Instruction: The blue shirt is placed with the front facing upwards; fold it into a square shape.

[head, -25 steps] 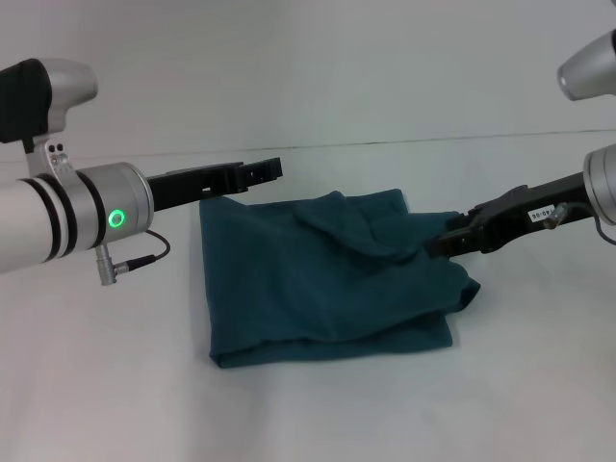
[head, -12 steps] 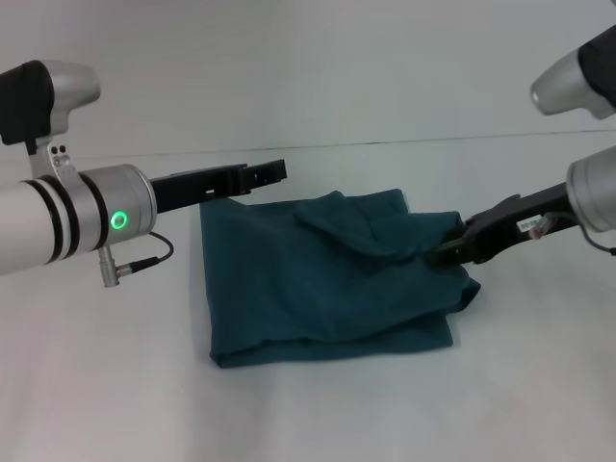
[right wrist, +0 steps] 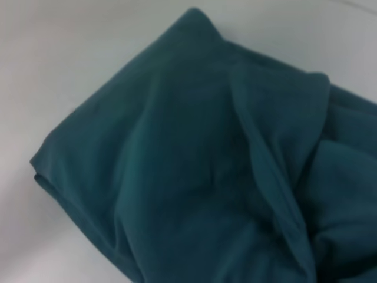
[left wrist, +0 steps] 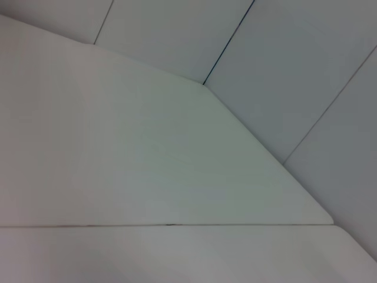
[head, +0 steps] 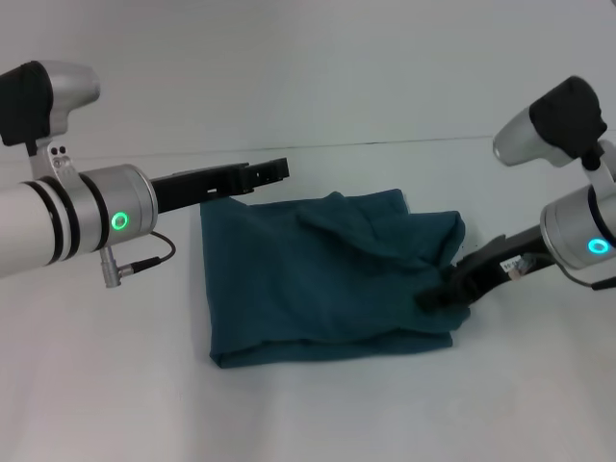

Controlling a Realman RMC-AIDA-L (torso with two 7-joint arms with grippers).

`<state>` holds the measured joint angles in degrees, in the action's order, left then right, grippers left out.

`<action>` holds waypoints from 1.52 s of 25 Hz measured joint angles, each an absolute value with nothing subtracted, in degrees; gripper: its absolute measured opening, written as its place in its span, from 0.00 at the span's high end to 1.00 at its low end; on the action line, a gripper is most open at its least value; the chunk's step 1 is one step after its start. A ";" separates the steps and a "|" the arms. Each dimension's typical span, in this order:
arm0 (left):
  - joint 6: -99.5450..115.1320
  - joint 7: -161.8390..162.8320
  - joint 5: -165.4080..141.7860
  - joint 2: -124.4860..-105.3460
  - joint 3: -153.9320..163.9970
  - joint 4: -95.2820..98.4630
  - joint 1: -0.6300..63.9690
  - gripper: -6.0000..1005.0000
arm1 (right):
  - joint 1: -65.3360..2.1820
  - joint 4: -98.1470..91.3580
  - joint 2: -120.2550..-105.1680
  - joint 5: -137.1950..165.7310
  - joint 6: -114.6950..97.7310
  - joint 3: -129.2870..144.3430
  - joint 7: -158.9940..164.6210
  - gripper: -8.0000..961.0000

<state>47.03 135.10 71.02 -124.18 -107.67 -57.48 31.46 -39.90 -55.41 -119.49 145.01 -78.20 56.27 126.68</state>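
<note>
A dark teal-blue cotton shirt (head: 327, 279) lay folded into a rough, rumpled rectangle in the middle of a plain white table (head: 106, 385). The right gripper (head: 435, 298) moved just over the shirt's right edge, with cloth beneath its tip; whether it was clamping the fabric could not be told. The left gripper (head: 274, 171) hovered just behind the shirt's far left corner, its finger spacing also unclear.

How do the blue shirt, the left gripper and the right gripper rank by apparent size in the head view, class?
1. blue shirt, clearly largest.
2. left gripper and right gripper: both look far smaller; the right one is partly over the shirt, so I won't rank them.
</note>
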 joint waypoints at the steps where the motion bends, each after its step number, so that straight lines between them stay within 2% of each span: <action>1: 47.03 135.09 71.02 -124.18 -107.67 -57.43 31.46 0.32 | -39.86 -54.97 -119.49 145.05 -78.28 56.33 126.97 0.40; 10: 46.90 135.08 71.09 -124.18 -107.75 -57.14 31.61 0.32 | -39.32 -55.43 -119.06 145.19 -80.41 56.17 129.28 0.40; 20: 46.64 134.58 71.49 -124.27 -107.76 -57.26 31.56 0.32 | -39.99 -64.04 -119.39 140.96 -80.16 52.88 129.01 0.40; 38: 48.32 129.19 71.61 -123.96 -115.52 -56.80 29.63 0.32 | -46.33 -52.80 -119.49 140.38 -68.34 53.97 128.87 0.40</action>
<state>48.32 129.19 71.61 -123.96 -115.52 -56.80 29.63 -46.33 -52.80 -119.49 140.38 -68.34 53.97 128.87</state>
